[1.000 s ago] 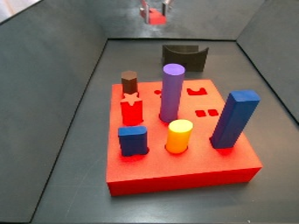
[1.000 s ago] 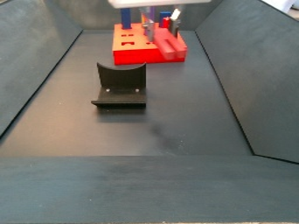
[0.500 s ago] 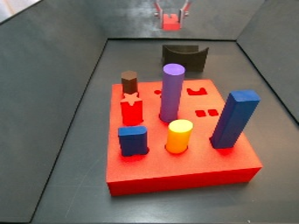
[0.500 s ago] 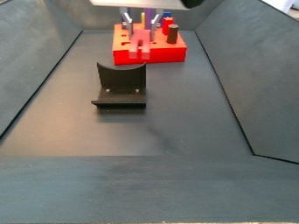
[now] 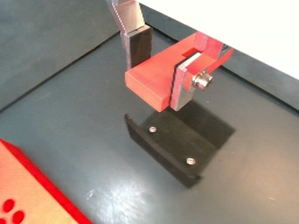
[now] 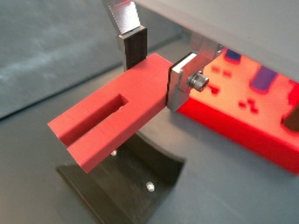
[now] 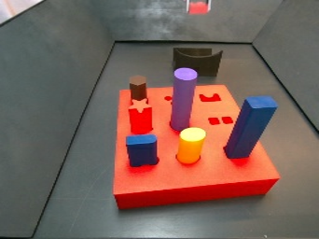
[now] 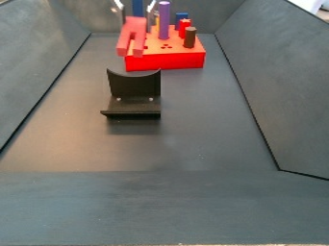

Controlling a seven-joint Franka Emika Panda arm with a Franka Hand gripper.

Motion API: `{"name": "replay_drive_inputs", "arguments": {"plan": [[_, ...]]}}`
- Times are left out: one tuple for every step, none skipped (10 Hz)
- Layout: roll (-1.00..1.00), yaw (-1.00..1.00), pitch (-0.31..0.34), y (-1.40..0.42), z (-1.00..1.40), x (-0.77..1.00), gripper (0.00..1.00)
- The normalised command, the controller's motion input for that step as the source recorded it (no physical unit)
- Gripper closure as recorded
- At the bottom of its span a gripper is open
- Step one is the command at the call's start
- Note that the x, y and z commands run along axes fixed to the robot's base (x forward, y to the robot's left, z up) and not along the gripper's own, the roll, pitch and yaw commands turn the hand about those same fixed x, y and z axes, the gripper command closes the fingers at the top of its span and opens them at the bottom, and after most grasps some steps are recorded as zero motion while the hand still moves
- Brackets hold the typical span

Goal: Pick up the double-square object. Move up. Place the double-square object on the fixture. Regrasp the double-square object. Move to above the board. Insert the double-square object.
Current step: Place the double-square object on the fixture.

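The end effector (image 5: 163,74) is gripping the block (image 6: 111,118), its silver fingers (image 6: 126,39) clamping the piece's end in both wrist views. The block's slotted end is sticking out beyond the fingers, and the whole piece is hanging in the air, touching nothing below. Directly underneath, the fixture (image 5: 177,144) is standing on the dark floor (image 5: 70,105), well apart from the block. In a side view only a red patch of the block (image 7: 197,7) is showing at the top edge, above the fixture (image 7: 196,62). The board (image 7: 193,173) is lying nearer, carrying a purple peg (image 7: 184,98), blue pegs, a yellow peg and a brown peg.
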Motion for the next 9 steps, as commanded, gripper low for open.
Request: {"name": "replay_drive_inputs", "arguments": {"plan": [[-1.00, 0.05, 0.023, 0.12, 0.07, 0.16, 1.00], [-1.00, 0.04, 0.036, 0.09, 0.05, 0.11, 1.00], [-1.00, 0.02, 0.067, 0.07, 0.04, 0.08, 1.00], [-1.00, 0.00, 0.088, 0.06, 0.01, 0.08, 1.00], [-1.00, -0.01, 0.101, 0.05, 0.00, 0.08, 1.00], [-0.85, -0.05, 0.113, 0.05, -0.01, 0.08, 1.00], [-0.63, -0.07, 0.107, 0.05, -0.01, 0.08, 1.00], [-0.46, -0.09, 0.092, 0.05, -0.01, 0.07, 1.00], [-0.30, -0.09, 0.077, 0.04, -0.01, 0.07, 1.00]]}}
